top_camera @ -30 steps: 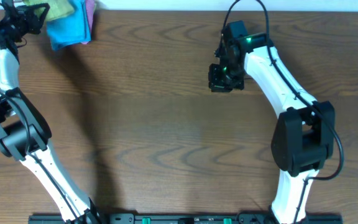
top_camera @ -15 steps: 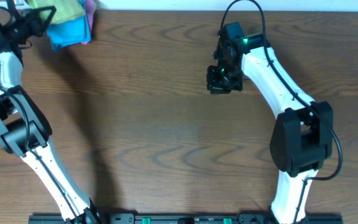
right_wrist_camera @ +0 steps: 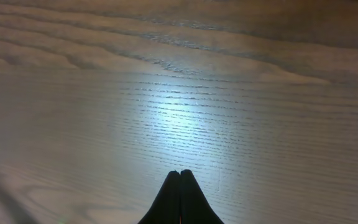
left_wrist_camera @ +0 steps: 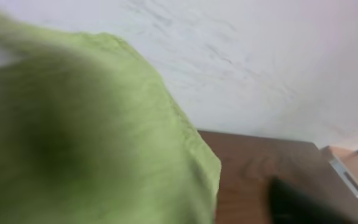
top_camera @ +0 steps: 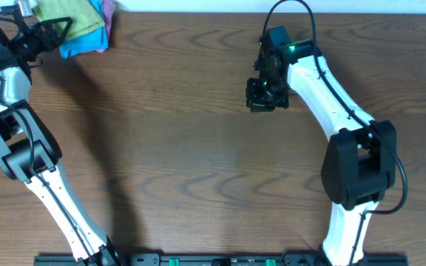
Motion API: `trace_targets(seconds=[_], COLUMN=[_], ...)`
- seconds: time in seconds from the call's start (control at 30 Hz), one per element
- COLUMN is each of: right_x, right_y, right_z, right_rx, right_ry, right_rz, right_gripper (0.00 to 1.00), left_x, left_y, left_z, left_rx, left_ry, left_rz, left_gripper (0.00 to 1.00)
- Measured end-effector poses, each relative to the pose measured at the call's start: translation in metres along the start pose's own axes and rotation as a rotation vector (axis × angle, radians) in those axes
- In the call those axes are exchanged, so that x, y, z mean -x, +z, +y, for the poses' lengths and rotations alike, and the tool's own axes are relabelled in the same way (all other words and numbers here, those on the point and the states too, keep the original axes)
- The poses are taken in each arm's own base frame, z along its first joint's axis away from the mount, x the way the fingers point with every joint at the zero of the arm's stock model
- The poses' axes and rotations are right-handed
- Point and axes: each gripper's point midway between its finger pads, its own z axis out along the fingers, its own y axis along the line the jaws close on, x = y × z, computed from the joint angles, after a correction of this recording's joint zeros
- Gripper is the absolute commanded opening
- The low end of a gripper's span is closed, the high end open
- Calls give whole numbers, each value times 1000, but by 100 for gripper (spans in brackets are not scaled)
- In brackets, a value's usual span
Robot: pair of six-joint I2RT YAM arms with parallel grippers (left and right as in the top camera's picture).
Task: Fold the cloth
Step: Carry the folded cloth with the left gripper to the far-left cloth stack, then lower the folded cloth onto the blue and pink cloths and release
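Three cloths lay heaped at the far left corner of the table (top_camera: 198,162). The lime-green cloth (top_camera: 59,10) lay farthest back, with a bright blue cloth (top_camera: 86,41) just nearer, touching it. A pink cloth (top_camera: 109,10) showed at the right edge of the heap.

Item, left gripper (top_camera: 56,29): reached rightward from the far left edge, its dark fingers against the near edge of the lime-green cloth where it met the blue cloth. Whether the fingers were spread or pinching fabric cannot be told from overhead. The left wrist view was blurred, with green fabric filling its left half very close to the lens. Behind it were a pale wall (left_wrist_camera: 260,56) and a strip of brown tabletop, and a dark, unclear shape sat at the lower right.

Item, right gripper (top_camera: 261,94): hung over bare wood at the far middle of the table, well apart from the heap. In the right wrist view its two fingertips were pressed together, nothing between them, pointing at the wood grain with a bright patch of reflected light.
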Motion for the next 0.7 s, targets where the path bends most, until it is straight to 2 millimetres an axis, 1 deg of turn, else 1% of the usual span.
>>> trace_targets(seconds=[0.17, 0.3, 0.4, 0.57, 0.7], right_x=[0, -1, -2, -4, -4], right_y=[0, 0, 1, 2, 2], right_z=[0, 1, 5, 8, 8], right_rx=[0, 0, 0, 0, 0], right_ry=[-1, -4, -12, -17, -13], right_rz=[0, 1, 4, 6, 6], right_gripper=[2, 1, 1, 1, 1], left_x=[4, 10, 20, 46, 48], left_y=[-1, -7, -15, -31, -36], left_z=[8, 13, 16, 17, 19], left_rx=[43, 63, 75, 90, 95], left_ry=[-4, -7, -7, 13, -1], left_rz=[-20, -40, -59, -102, -109], left_gripper=[96, 95, 95, 95, 95])
